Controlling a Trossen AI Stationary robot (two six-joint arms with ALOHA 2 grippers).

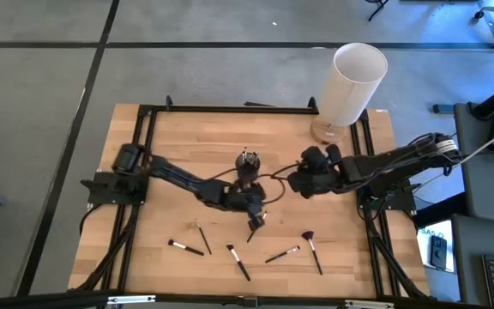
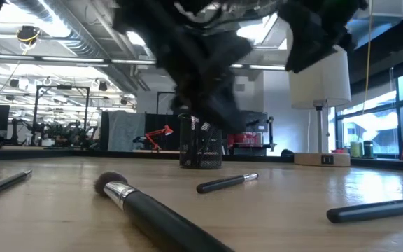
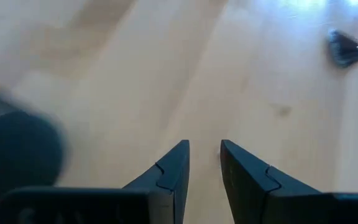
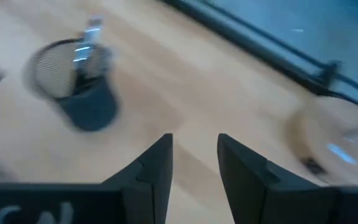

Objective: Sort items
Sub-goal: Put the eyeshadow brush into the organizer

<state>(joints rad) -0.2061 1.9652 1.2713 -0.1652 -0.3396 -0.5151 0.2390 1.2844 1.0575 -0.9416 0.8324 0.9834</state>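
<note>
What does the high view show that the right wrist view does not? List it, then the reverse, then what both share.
Only the high view: both arms over the table, the left gripper near the middle, five brushes lying along the near edge, among them the fan-headed brush, and the tall white cylinder.

Only the right wrist view: the right gripper from close up, its fingers apart with nothing between them, and the mesh wall of the cup.

Both: the black cup with brushes standing in it, and the wooden tabletop.
</note>
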